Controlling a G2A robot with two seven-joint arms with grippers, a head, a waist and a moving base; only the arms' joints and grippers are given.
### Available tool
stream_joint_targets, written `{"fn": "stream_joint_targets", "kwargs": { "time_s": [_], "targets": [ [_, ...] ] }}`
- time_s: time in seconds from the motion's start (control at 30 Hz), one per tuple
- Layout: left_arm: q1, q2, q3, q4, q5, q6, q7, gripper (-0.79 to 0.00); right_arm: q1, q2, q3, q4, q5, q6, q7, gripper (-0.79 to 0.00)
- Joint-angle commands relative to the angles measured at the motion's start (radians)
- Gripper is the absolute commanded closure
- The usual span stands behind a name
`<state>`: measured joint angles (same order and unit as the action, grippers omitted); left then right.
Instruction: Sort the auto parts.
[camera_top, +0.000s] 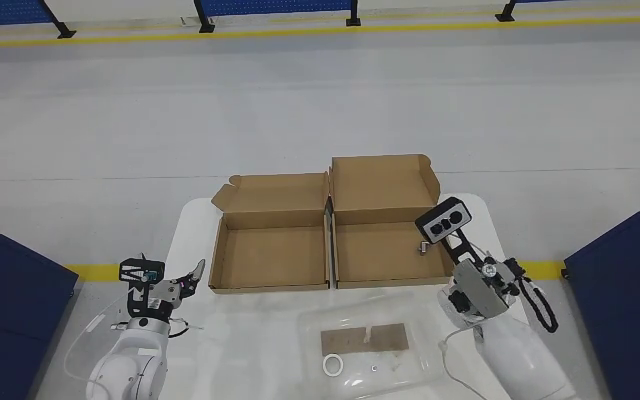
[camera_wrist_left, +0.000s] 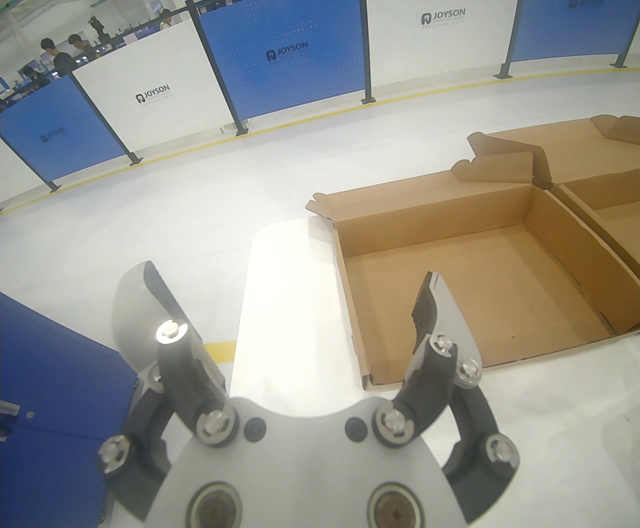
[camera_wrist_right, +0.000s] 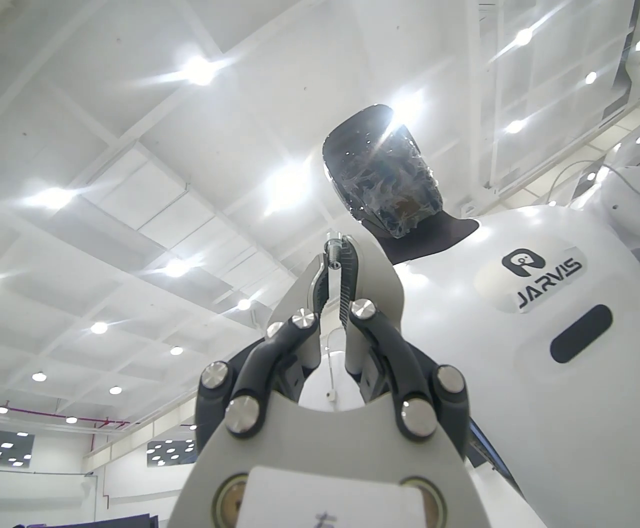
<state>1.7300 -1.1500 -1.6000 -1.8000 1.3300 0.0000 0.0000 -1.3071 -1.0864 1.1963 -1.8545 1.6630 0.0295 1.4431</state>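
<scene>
This was a large industrial hall, a factory or test bay rather than a home. A wide, pale, glossy floor (camera_top: 300, 110) carried a painted yellow line (camera_top: 280, 33). Blue and white partition panels (camera_wrist_left: 285, 55) on black feet fenced off the bay. Overhead ran a high panelled ceiling (camera_wrist_right: 100, 150) with rows of bright lamps (camera_wrist_right: 199, 70). A white bench (camera_top: 260, 320) held open cardboard boxes (camera_top: 270, 255).

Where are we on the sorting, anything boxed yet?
Done: a small metal part in the right box; the left box looks empty. In hand: the right gripper pinches a small screw, pointed upward; the left gripper is open beside the left box. Left: at least a white ring in the clear plastic tray.
</scene>
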Motion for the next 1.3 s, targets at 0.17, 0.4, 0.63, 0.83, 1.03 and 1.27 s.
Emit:
{"fn": "stream_joint_targets", "kwargs": {
  "time_s": [0.17,0.4,0.63,0.83,1.03,1.27],
  "targets": [
    [0.0,0.0,0.0,0.0,0.0,0.0,0.0,-0.785,0.003,-0.01,0.005,-0.005,0.053,0.003,0.005,0.0],
    [0.0,0.0,0.0,0.0,0.0,0.0,0.0,-0.785,0.003,-0.01,0.005,-0.005,0.053,0.003,0.005,0.0],
    [0.0,0.0,0.0,0.0,0.0,0.0,0.0,-0.785,-0.051,0.008,0.154,-0.011,-0.058,0.063,-0.051,0.0],
    [0.0,0.0,0.0,0.0,0.0,0.0,0.0,-0.785,-0.131,0.033,0.329,-0.029,-0.196,0.151,-0.045,0.0],
    [0.0,0.0,0.0,0.0,0.0,0.0,0.0,-0.785,-0.229,0.06,0.5,-0.054,-0.41,0.229,-0.002,0.0],
    [0.0,0.0,0.0,0.0,0.0,0.0,0.0,-0.785,-0.245,0.067,0.54,-0.061,-0.465,0.242,0.025,0.0]
  ]
}}
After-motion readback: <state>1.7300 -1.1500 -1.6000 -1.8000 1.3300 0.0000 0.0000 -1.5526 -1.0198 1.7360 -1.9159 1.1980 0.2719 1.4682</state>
